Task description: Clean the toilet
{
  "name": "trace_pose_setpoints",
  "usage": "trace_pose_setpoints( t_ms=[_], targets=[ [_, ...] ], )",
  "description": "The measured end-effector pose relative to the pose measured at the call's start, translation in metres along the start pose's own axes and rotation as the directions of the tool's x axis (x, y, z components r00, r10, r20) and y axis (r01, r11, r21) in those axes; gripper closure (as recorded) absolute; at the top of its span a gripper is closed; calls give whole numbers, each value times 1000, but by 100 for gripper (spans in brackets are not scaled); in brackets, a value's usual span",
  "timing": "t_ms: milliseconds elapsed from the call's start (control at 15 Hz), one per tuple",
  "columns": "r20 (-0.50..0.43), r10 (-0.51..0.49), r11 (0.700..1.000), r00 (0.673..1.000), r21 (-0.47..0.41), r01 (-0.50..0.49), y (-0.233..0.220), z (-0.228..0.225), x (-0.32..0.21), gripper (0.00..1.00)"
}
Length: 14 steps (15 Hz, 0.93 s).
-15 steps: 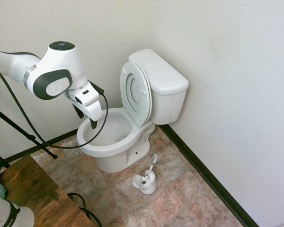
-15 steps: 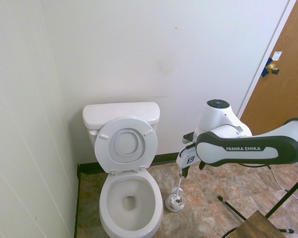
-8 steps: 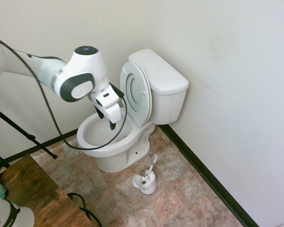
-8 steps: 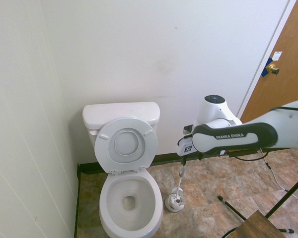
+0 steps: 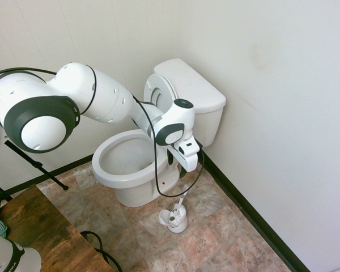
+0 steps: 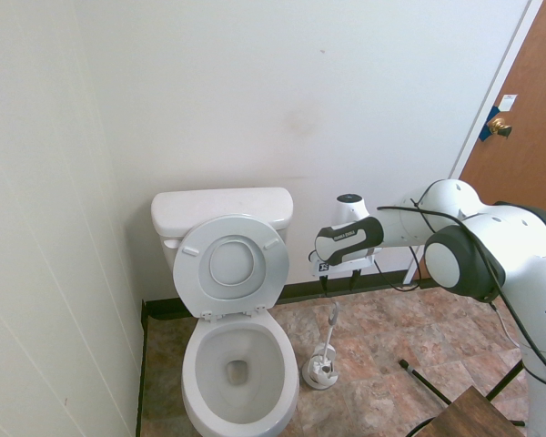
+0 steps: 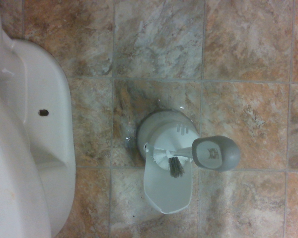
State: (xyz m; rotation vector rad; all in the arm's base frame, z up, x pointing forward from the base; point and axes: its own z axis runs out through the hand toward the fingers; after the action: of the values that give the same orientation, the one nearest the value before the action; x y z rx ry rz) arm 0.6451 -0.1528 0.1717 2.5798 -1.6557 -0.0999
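One gripper [image 5: 180,168] is in the scene, and its jaws stand apart and hold nothing; it points straight down, above the handle of the toilet brush [image 5: 181,199]. A second ago it hung beside the near left rim of the bowl; half a second ago it was over the bowl; now the arm has reached across the toilet and has come lower, to the floor side at the right of the bowl. I judge that the arm is going for the brush first, so the cleaning itself is not yet begun. There is one brush, and it stands in one small white holder [image 5: 174,220] on the tiled floor [image 5: 215,238], just beside the foot of the toilet; in the wrist view its grey handle end [image 7: 216,153] is right of the middle and a little below it. There is one toilet [image 5: 127,170], white, in the far corner against the wall, with seat and lid raised against the tank and the bowl open.
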Motion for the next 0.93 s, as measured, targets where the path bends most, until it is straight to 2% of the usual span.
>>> trace_pose_setpoints(
  t_ms=[200,600,933],
  targets=[
    [-1,-3,1000,1000,8,3,-11,2,20,0],
    [39,-23,1000,999,12,23,-5,56,56,0],
    [82,-32,999,996,-26,35,-8,115,64,0]
  ],
)
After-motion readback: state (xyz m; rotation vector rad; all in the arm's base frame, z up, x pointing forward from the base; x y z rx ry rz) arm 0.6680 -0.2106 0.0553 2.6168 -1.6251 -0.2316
